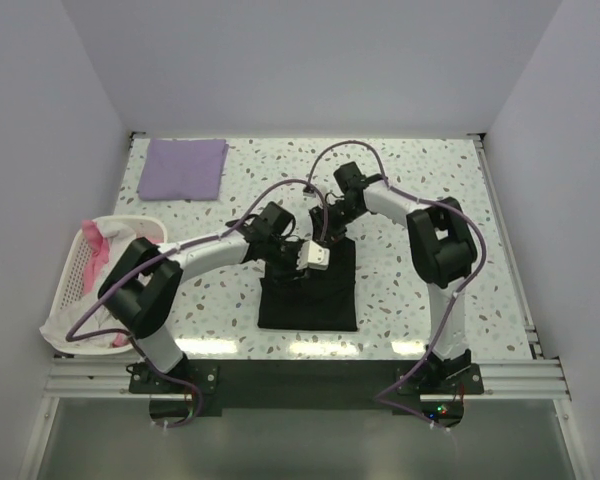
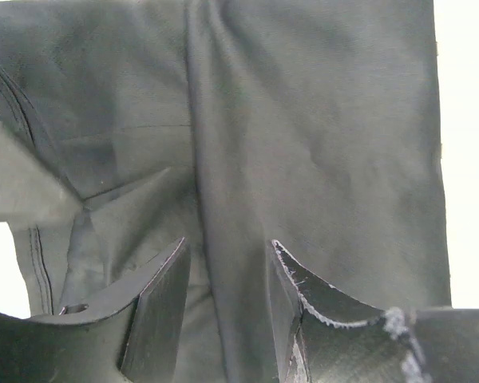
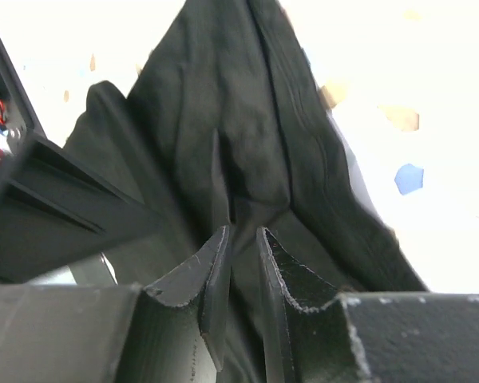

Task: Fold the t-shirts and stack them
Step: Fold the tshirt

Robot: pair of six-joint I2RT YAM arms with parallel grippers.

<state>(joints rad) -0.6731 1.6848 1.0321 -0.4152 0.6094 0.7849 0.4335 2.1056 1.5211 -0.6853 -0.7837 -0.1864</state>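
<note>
At bench (image 1: 400, 170) centre lies the folded black t-shirt (image 1: 308, 295). Over its middle the left fingers (image 2: 156, 311) stand apart, and the right fingers (image 3: 215, 279) are nearly together, grip unclear. The lavender t-shirt (image 1: 184, 168) lies at 11 o'clock.

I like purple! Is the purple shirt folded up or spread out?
Folded: the purple shirt lies as a neat flat square.

- Black shirt (image 1: 308, 298): folded into a tall, dark rectangle, lying flat on the table (image 1: 430, 180) near its middle and toward the near edge. Its near edge is straight. The far end is creased, with long wrinkles and a raised ridge of cloth.
- Lavender shirt (image 1: 185, 168): a flat, folded square at the table's far left corner, well apart from the black one.
</note>
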